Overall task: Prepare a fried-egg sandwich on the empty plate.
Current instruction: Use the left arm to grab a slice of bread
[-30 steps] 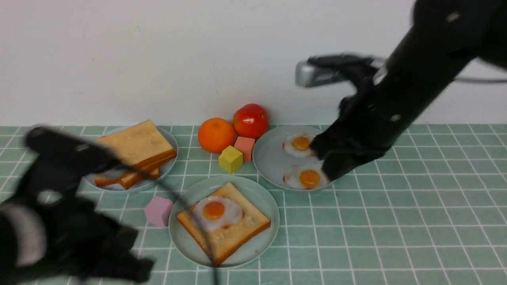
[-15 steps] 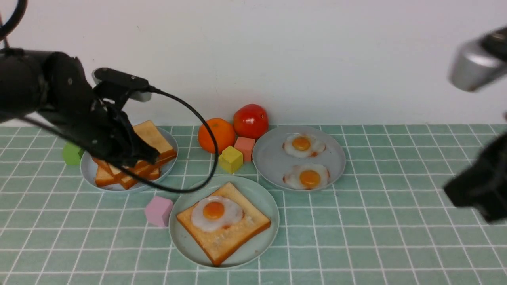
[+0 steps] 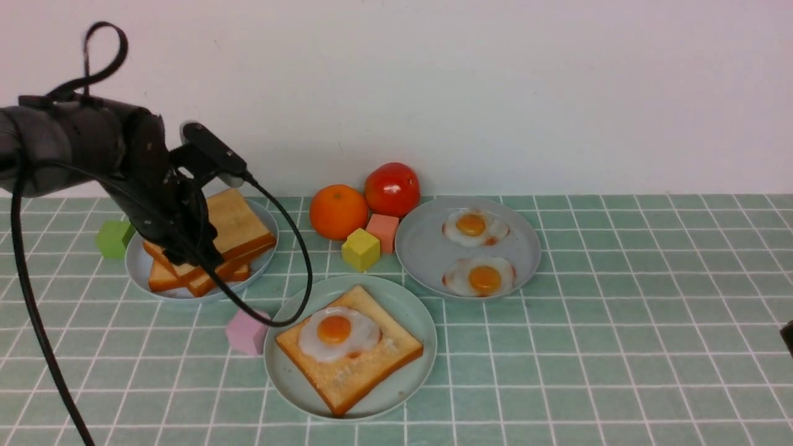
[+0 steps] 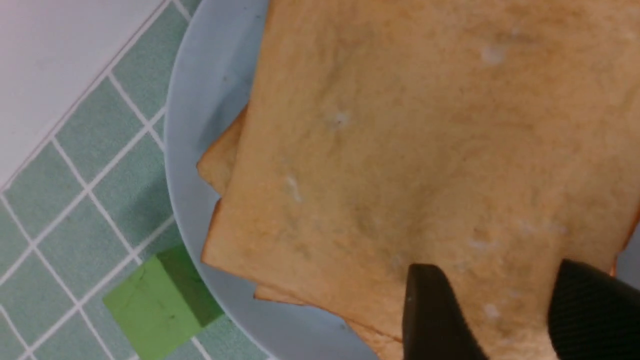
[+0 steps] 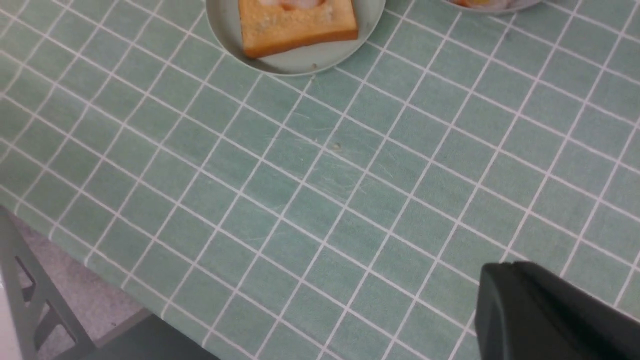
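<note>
Lying nearest on the green-tiled desk (image 3: 619, 384), the round pale mint-green plate (image 3: 291, 384) is carrying one square golden-brown toast slice (image 3: 372, 378) with a flat white orange-yolked fried egg (image 3: 337, 331) on it. By judgement, the sandwich is lacking only its upper slice. At the near right, the right pincer (image 5: 550, 315) is showing only one dark part, but it is nearly closed; it is standing well apart from the food. A pink cube (image 3: 248, 331) is sitting just beside the plate.

Farther back on the left, the left pincer (image 4: 510, 315) is hovering with jaws apart, gripping nothing, over one edge of the top stacked toast slice (image 4: 425, 125) on a pale blue-grey plate (image 4: 210, 100). Whether it is touching cannot be told.

That slice is probably light, stiff and dry, with a firmer crust. Pinching across an overhanging edge, one finger above and one below, is looking soundest.

Behind, two spare eggs (image 3: 476, 227) are lying on a second blue-grey plate (image 3: 421, 248), beside a yellow cube (image 3: 360, 249), an orange (image 3: 338, 211) and a tomato (image 3: 391, 189).
</note>
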{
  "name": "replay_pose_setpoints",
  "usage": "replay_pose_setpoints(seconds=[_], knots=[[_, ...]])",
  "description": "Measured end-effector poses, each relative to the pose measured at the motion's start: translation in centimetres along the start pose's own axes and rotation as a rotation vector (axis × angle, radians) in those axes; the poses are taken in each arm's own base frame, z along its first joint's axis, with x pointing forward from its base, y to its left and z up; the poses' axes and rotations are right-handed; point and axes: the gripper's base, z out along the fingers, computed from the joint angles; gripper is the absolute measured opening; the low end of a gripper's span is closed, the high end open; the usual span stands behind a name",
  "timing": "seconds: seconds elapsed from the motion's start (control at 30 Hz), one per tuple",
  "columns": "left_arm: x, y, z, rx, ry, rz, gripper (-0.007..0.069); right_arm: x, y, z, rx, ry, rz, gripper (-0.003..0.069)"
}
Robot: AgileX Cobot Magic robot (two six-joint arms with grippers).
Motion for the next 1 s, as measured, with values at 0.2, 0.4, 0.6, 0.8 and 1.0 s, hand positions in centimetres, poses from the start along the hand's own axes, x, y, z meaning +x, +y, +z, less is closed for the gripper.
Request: replay_pose_setpoints(seconds=[0.2, 0.4, 0.6, 0.8, 1.0], knots=[[-0.1, 0.0, 0.4, 0.0, 0.004, 0.006, 0.0358, 0.0, 0.0, 0.0, -0.005, -0.001, 0.004, 0.002], [-0.4, 0.4, -1.0, -0.02, -0.024, 0.003, 0.0359, -0.1, 0.0, 0.0, -0.005, -0.013, 0.005, 0.0023], [-0.7, 0.8, -4.7, -0.015, -0.059, -0.043, 0.036, -0.2, 0.0, 0.0, -0.005, -0.017, 0.005, 0.0023], [0.2, -0.1, -4.8, 0.057, -0.006, -0.013, 0.036, -0.3, 0.0, 0.0, -0.005, -0.033, 0.0, 0.0025], [0.1, -0.4, -2.6, 0.046, -0.026, 0.065, 0.036, -0.3, 0.0, 0.0, -0.005, -0.037, 0.0, 0.0032]])
